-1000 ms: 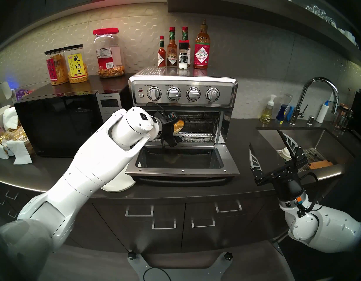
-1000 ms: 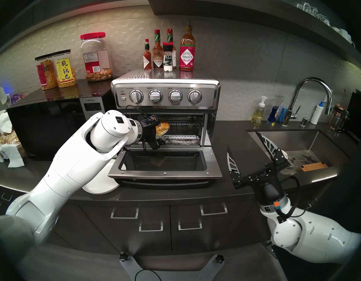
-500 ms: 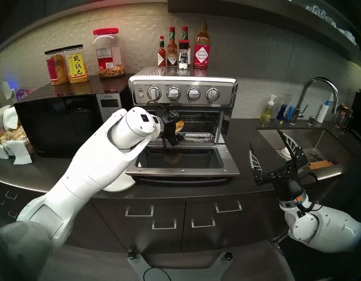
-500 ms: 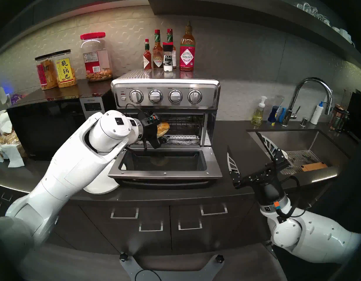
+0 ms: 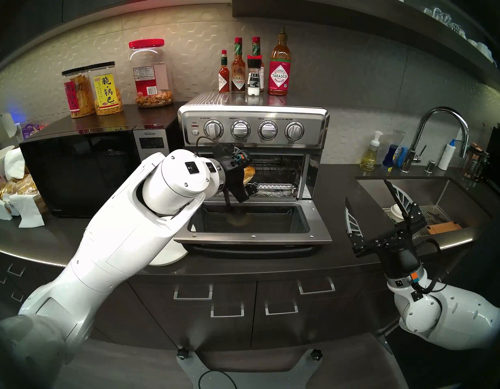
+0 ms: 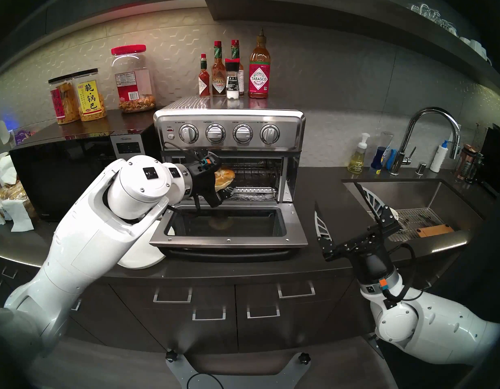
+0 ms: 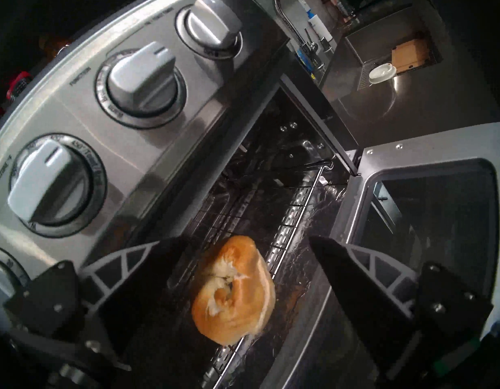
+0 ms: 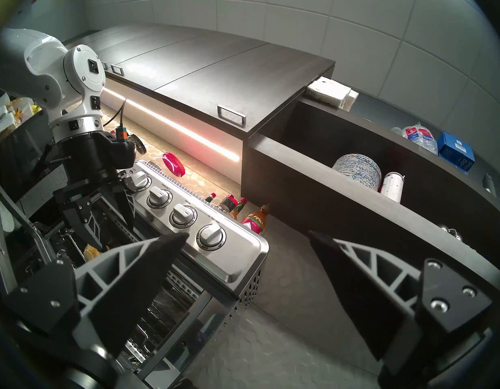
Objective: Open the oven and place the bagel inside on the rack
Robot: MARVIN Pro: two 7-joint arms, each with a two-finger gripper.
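My left gripper [image 7: 243, 253] at the oven [image 5: 253, 127] mouth, fingers spread wide, holding nothing. Bagel [image 7: 234, 288] free between them: golden, glossy, pale at the hole, lying flat on the front of the rack [image 7: 237, 211]. The head view shows only its crust; the wrist view shows its hole. Door [image 5: 251, 234] down flat. My right gripper [image 5: 375, 211] wide open, empty, above the table [image 5: 341, 256].

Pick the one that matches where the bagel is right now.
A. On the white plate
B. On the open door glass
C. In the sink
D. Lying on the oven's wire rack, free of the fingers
D: the bagel lies on the rack inside the oven, with the left gripper open and both fingers clear of it.
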